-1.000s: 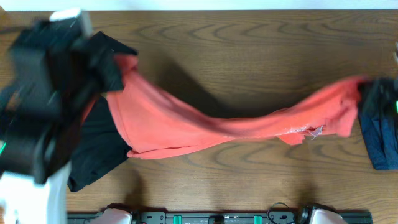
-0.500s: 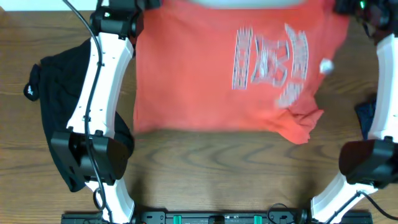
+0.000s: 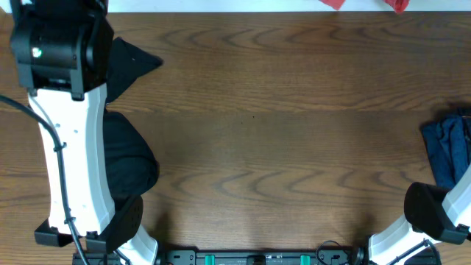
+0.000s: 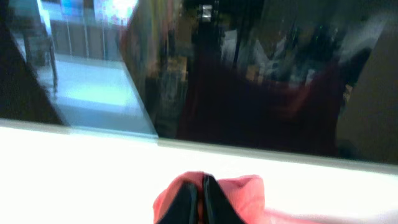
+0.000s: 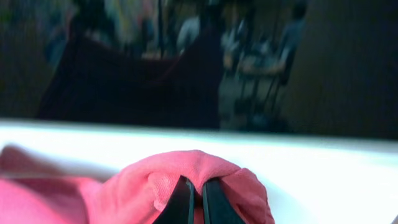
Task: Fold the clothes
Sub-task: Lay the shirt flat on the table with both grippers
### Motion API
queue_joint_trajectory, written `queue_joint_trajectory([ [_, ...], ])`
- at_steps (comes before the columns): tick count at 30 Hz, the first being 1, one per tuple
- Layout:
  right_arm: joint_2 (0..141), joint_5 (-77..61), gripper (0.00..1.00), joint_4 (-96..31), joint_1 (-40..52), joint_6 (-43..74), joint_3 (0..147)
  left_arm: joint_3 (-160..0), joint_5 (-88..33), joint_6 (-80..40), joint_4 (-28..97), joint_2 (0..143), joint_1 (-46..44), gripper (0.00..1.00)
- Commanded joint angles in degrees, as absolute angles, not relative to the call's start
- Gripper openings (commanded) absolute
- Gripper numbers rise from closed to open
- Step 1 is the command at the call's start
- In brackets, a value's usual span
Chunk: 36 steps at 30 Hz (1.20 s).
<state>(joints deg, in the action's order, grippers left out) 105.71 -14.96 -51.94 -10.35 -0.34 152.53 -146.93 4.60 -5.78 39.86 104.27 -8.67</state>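
The red T-shirt is almost out of the overhead view; only two scraps show at the top edge beyond the table. My left gripper is shut on a fold of the red shirt. My right gripper is shut on another fold of the red shirt. Both wrist views point past the table's far white edge at a dark room. The left arm stands tall at the left; the grippers themselves are out of the overhead view.
A black garment lies at the left of the wooden table, partly under the left arm. A dark blue garment lies at the right edge. The right arm's base is at the bottom right.
The red shirt, stretched between both grippers, was lifted up and carried toward the far edge. It has left the table and is now almost out of the overhead view.
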Motion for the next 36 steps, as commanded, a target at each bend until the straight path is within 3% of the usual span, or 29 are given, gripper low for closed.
queue_joint_trajectory([
  [1, 110.5, -18.9, 0.01, -57.9, -9.6, -4.9, 148.9, -143.5, 3.4, -5.0, 48.8, 108.6, -8.4, 0.06],
  [12, 115.8, -20.6, 0.01, -76.6, -6.3, -11.4, 133.8, -128.8, 3.4, -5.2, 74.0, 110.0, -8.4, 0.06],
  [19, 114.7, -23.2, 0.02, -87.7, -6.5, -10.3, 133.2, -127.6, 3.4, -9.6, 85.1, 109.2, -8.4, 0.06],
  [24, 111.5, -16.6, 0.01, -97.0, -6.5, -7.4, 133.0, -127.6, 3.4, -12.2, 95.0, 107.8, -8.4, 0.06],
  [29, 104.4, -10.2, 0.02, -97.3, -6.3, -1.6, 124.2, -123.3, 1.7, -13.6, 96.8, 105.5, -8.4, 0.06],
  [36, 85.0, -6.6, 0.02, -91.4, -7.1, 2.8, 97.9, -107.6, 3.9, -16.8, 96.1, 96.5, -8.4, 0.06],
])
